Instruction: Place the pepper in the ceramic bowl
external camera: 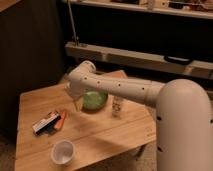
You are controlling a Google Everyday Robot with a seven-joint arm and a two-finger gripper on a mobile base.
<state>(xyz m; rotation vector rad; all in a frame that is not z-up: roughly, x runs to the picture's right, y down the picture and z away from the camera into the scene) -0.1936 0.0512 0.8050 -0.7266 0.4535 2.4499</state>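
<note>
The pepper (60,120), small, slim and orange, lies on the wooden table (110,132) at the left, right beside a flat white, red and dark box (46,122). The pale-green ceramic bowl (95,99) sits near the middle of the table, partly hidden behind the white arm. My gripper (76,103) hangs down from the arm's bend at the bowl's left rim, above and to the right of the pepper. It is open with nothing in it.
A small white cup (63,151) stands near the table's front edge. A pale upright bottle (117,106) stands just right of the bowl. My large white body (182,130) fills the right side. A shelf rail (135,55) runs behind the table.
</note>
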